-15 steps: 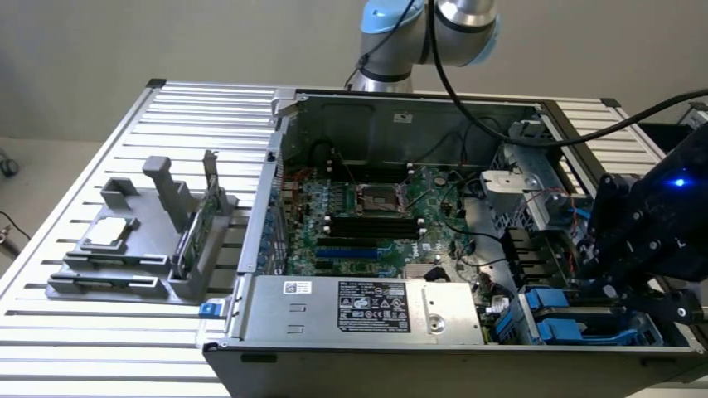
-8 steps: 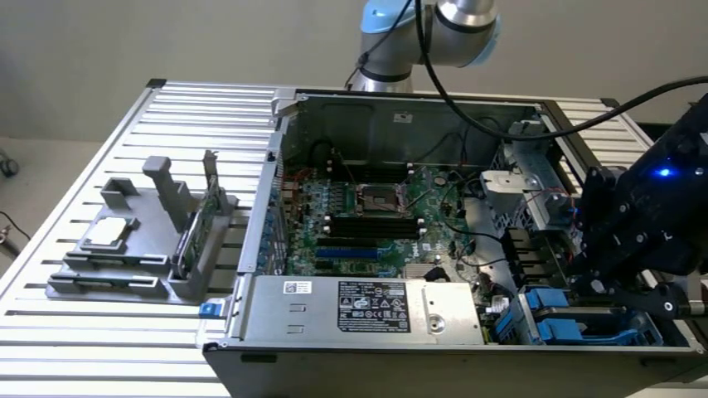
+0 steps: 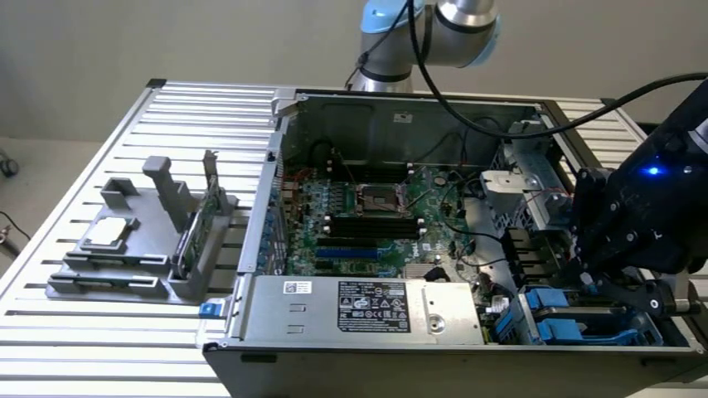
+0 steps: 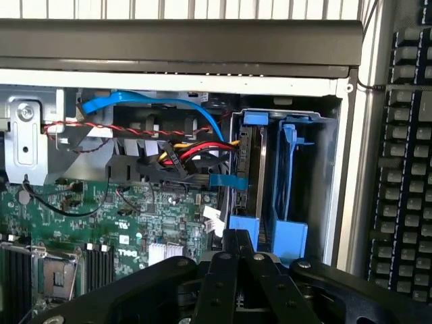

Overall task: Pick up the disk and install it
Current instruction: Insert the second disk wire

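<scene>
Fingers pressed together and holding nothing, the gripper (image 4: 236, 260) hovers just above the drive bay (image 4: 283, 175), where the blue-railed disk (image 4: 253, 169) stands on edge, seemingly slotted for installation.

On the green motherboard (image 4: 101, 216), a white Dell logo (image 4: 125, 241) can be read — beside the black memory slots. The power supply's label (image 3: 374, 305) carries symbols and print too small to read.

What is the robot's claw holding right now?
Nothing. The gripper is shut and empty above the disk, which sits in its blue bay in the computer case.
</scene>
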